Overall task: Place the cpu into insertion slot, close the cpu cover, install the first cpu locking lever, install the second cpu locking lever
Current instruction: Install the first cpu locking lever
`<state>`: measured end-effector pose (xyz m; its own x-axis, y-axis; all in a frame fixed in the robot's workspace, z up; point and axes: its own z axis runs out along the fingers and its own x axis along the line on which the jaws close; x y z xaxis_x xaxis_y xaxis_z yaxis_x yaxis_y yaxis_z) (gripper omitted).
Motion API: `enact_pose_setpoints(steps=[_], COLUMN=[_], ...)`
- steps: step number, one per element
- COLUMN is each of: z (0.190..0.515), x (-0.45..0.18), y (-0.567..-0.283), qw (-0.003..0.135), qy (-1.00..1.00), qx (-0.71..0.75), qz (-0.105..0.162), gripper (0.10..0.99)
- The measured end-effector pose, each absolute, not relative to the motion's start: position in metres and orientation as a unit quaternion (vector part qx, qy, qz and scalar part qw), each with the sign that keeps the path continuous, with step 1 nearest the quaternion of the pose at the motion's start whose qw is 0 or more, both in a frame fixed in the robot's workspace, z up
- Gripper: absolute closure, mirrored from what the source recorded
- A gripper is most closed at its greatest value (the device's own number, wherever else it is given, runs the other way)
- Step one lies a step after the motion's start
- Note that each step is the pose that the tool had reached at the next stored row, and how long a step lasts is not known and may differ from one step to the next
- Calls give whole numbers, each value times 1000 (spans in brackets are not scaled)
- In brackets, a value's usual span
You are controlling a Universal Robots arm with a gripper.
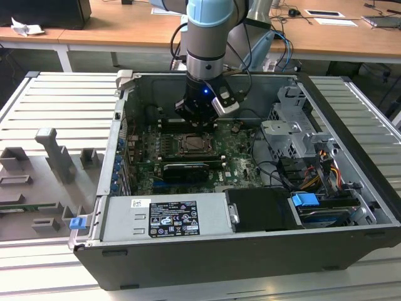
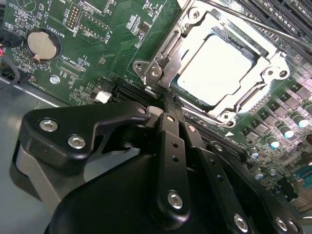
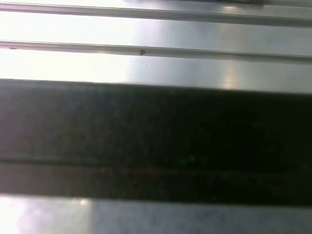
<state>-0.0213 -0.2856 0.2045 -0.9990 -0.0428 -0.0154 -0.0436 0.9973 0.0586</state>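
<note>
Gripper [image 2: 168,105] is down inside the open PC case [image 1: 351,188], black fingers [image 2: 170,161] drawn narrow, close together, tips right at the hinge corner of the cpu cover [image 2: 183,48]. Can't tell whether the tips actually touch the metal or clamp anything.

In the second wrist view the cpu [image 2: 217,68] sits flat in the insertion slot [image 2: 258,92], pale silver top showing through the cover's window. The cover lies down flat over it, silvery frame around all four sides of the chip. A thin metal locking lever [image 2: 253,22] runs along the far side of the socket; whether it's latched, can't tell.

Green motherboard [image 2: 97,58] surrounds the socket, with a round coin cell battery [image 2: 41,45] well apart from it.

In the exterior view the arm [image 1: 210,31] comes straight down over the socket [image 1: 191,145] at mid-board. Grey power supply [image 1: 166,216] sits along the near edge of the case, drive cage [image 1: 291,125] to the exterior view's right. Case rests on a slatted metal table [image 1: 56,100].
</note>
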Motion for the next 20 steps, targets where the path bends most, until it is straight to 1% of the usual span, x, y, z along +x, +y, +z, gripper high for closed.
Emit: enact_pose_setpoints(steps=[10, 16, 20], z=[202, 201, 213], x=[-21, -21, -21], y=[-286, -286, -286], qw=[7, 8, 8], qy=[999, 999, 999], qx=[-22, -22, -22], qz=[25, 27, 27], gripper=[980, 980, 980])
